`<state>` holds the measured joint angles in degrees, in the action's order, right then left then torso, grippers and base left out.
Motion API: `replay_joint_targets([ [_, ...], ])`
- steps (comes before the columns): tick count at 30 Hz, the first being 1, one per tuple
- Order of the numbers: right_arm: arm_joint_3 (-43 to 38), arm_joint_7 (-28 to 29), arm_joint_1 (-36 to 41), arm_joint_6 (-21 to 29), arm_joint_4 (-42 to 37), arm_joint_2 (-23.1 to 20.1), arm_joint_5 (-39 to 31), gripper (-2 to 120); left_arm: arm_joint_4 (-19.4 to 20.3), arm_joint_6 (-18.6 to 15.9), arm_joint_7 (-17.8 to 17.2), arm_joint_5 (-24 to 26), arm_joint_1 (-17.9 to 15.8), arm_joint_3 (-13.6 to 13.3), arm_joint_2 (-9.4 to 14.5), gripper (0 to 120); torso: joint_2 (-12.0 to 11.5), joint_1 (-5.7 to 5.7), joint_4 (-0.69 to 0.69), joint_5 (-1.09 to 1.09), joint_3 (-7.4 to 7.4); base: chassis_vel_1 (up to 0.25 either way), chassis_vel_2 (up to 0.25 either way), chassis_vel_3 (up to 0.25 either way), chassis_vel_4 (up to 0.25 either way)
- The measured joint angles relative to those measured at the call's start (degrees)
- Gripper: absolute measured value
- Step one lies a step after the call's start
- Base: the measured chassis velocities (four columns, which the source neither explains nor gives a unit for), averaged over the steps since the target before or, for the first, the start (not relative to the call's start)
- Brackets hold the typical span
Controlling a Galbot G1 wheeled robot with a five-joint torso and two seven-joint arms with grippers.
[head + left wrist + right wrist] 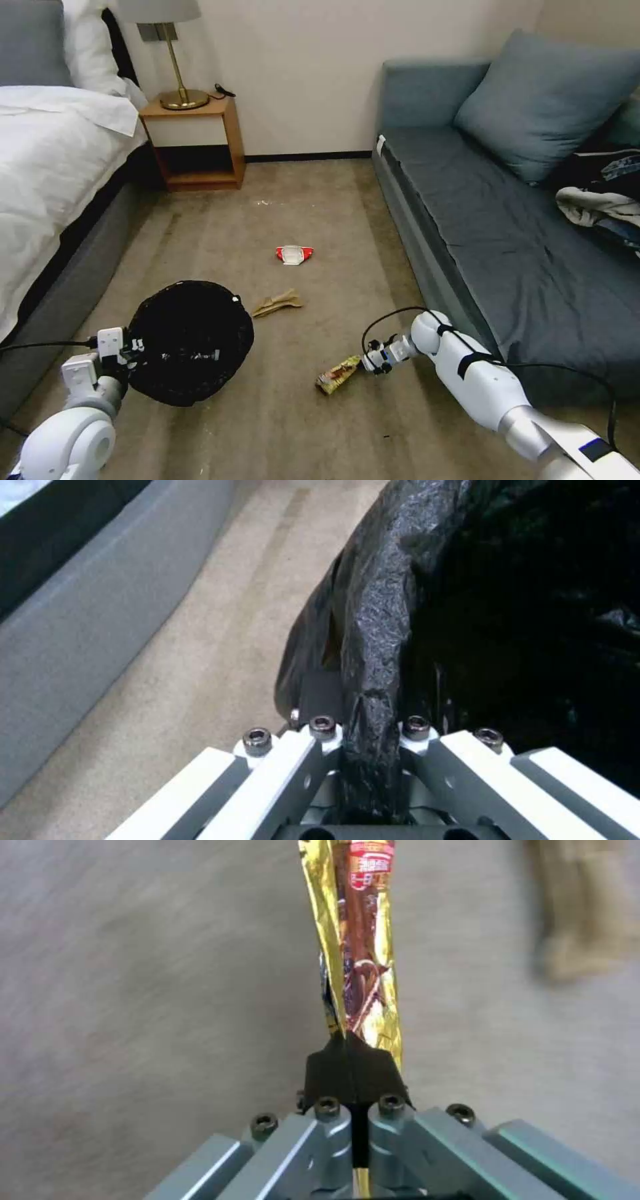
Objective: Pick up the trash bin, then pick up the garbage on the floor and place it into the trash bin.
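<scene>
The trash bin (190, 340), round and lined with a crinkled black bag, hangs tilted at lower left, mouth facing me. My left gripper (133, 350) is shut on its bag-covered rim (373, 645). My right gripper (365, 363) is shut on one end of the yellow-brown snack wrapper (339, 374), a piece of the garbage, low over the carpet right of the bin; the wrist view shows the wrapper (360, 950) pinched flat between the black fingertips (327, 1072). Crumpled tan paper (277, 304) and a red-and-white crushed packet (294, 254) lie on the floor farther ahead.
A bed (47, 167) runs along the left and a grey-blue sofa (487, 227) along the right, with clothes (600, 197) piled on its far end. A wooden nightstand (197, 143) with a brass lamp (175, 67) stands against the back wall. Beige carpet (313, 213) lies between them.
</scene>
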<state>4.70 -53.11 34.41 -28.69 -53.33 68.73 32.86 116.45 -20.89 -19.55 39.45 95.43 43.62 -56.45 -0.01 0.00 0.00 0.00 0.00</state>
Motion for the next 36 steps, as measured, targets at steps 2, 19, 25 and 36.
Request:
replay_joint_targets([
  [2, -0.24, -0.10, -0.32, 0.60, -0.68, -0.51, -2.08, 0, 0.02, 0.02, 0.00, 0.00, 0.05, 0.01, -0.01, 3, 0.00, 0.00, 0.00, 0.00, 0.00, 0.000, 0.000, 0.000, 0.000],
  [19, 6.10, 4.31, -3.64, 16.20, -13.41, -6.72, -64.98, 0, -0.10, 0.07, -0.04, 0.30, -0.08, 0.20, 0.44, 3, 0.01, 0.00, 0.00, 0.00, 0.00, 0.000, 0.000, 0.000, 0.000],
  [25, 12.51, 8.68, -4.17, 21.23, -24.60, -5.80, -76.78, 0, -0.23, 0.08, -0.04, 0.47, -0.23, 0.21, 0.17, 3, 0.01, 0.00, 0.00, -0.01, 0.00, 0.000, 0.000, 0.000, 0.000],
  [36, 22.44, 11.63, -8.00, 21.51, -26.32, 0.08, -72.13, 0, 0.06, -0.01, -0.04, 0.38, -0.10, 0.31, -0.57, 3, 0.01, 0.00, 0.01, -0.02, 0.00, 0.000, 0.000, 0.000, 0.000],
])
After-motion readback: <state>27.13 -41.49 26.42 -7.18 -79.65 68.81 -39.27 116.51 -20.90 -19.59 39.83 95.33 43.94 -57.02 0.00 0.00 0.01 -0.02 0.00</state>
